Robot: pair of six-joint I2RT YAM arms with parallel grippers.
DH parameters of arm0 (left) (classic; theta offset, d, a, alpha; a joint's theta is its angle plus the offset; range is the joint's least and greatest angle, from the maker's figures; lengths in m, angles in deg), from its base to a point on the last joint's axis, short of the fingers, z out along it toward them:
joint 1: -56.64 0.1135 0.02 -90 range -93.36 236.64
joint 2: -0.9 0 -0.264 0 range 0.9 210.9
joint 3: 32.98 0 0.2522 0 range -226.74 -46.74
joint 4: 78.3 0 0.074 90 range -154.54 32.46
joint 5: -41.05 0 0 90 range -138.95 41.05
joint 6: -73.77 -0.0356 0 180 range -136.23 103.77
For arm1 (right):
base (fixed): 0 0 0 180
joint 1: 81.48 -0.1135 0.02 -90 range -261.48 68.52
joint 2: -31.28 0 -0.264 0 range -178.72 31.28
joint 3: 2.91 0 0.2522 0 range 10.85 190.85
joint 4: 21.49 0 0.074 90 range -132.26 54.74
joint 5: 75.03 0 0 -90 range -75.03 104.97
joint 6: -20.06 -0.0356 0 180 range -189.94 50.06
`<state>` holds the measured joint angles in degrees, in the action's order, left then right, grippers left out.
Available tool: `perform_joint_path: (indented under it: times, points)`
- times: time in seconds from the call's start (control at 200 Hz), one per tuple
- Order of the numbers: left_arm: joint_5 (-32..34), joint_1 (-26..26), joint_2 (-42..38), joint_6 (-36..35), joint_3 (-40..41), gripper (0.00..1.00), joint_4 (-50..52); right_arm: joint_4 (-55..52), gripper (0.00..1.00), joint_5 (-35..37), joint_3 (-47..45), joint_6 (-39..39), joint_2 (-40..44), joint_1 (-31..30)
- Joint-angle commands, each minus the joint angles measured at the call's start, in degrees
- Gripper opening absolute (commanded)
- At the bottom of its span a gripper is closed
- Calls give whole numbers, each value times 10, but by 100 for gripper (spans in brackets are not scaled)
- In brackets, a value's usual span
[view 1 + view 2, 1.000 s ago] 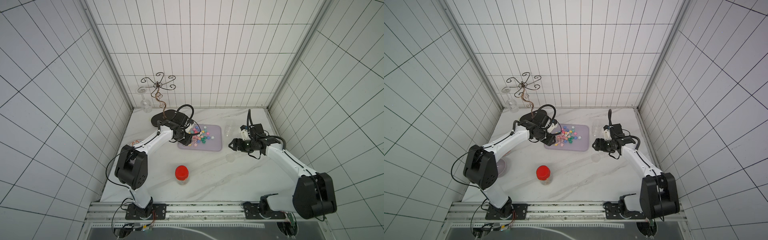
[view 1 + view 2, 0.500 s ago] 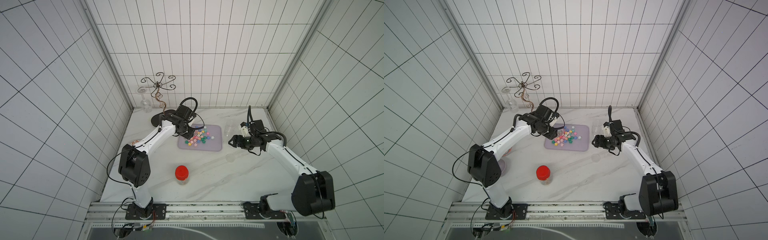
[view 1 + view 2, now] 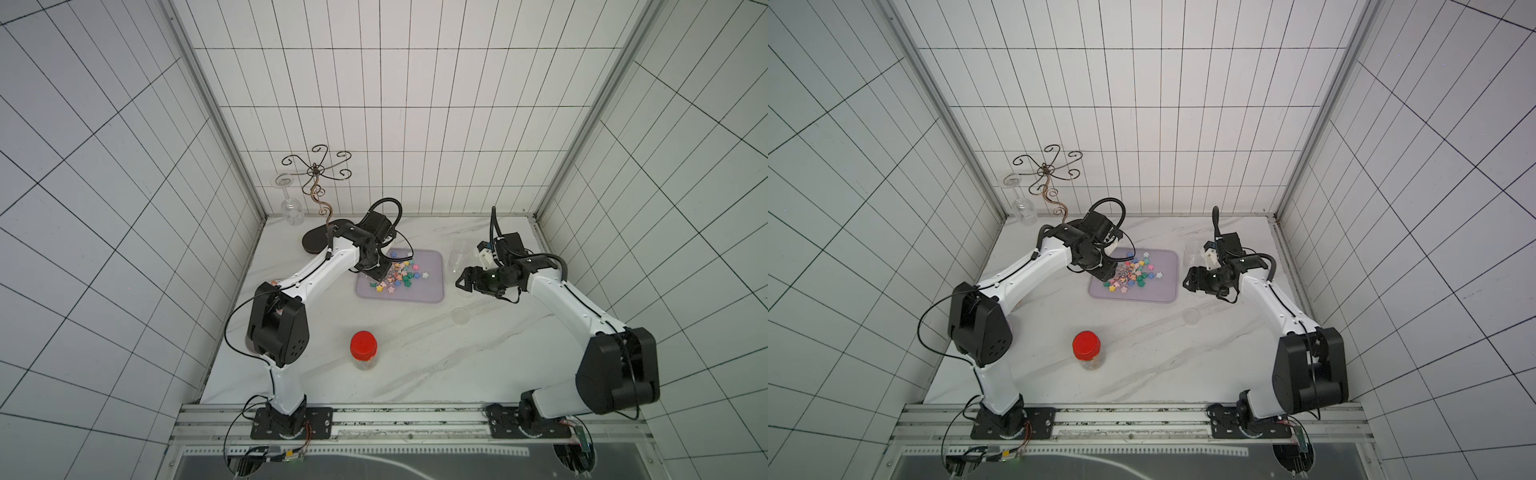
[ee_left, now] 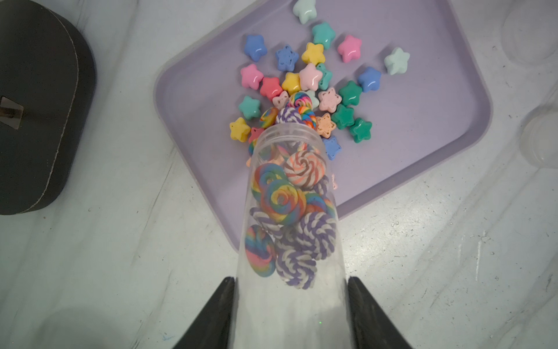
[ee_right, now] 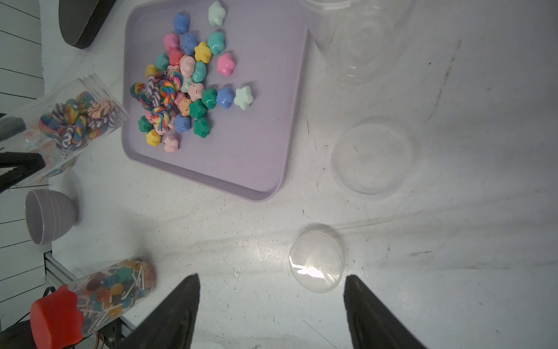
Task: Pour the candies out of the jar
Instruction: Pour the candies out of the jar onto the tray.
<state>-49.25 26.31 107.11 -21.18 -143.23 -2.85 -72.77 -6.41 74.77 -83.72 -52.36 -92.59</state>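
Note:
My left gripper [image 4: 291, 281] is shut on a clear jar [image 4: 290, 229], which is tipped mouth-down over a lilac tray [image 4: 422, 90]. Swirl-round candies [image 4: 283, 199] still sit inside the jar near its mouth. Star-shaped and swirl candies [image 4: 311, 81] lie spilled in a heap on the tray. In both top views the left gripper [image 3: 380, 272] hangs over the tray's left edge [image 3: 1096, 291]. My right gripper [image 5: 271, 279] stands open above the bare tabletop to the right of the tray, holding nothing, with a clear lid [image 5: 316, 258] lying just beyond its fingertips.
A red-lidded jar of lollipops [image 3: 363, 349] stands near the front middle. A clear cup [image 3: 457, 257] and a clear disc [image 5: 371, 157] lie right of the tray. A lilac bowl [image 5: 45, 214], a wire stand's black base [image 3: 320, 241] and a wine glass [image 3: 291, 208] are on the left.
My left gripper has tipped the jar further over the tray and more candies have spilled out. The right gripper has drifted slightly toward the back, still open.

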Motion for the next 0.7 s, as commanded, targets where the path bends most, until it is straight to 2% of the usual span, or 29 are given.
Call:
perform_joint_path:
  times: [0.0,0.51,0.695]
  points:
    - [1,-2,-13,0,-7,34,-7,-9,77,3,56,11,-6,7]
    - [-42,-1,-21,-16,-17,34,-2,19,77,1,49,-4,6,7]
    - [-137,19,-32,-8,-8,34,-32,28,77,-5,40,-5,11,8]
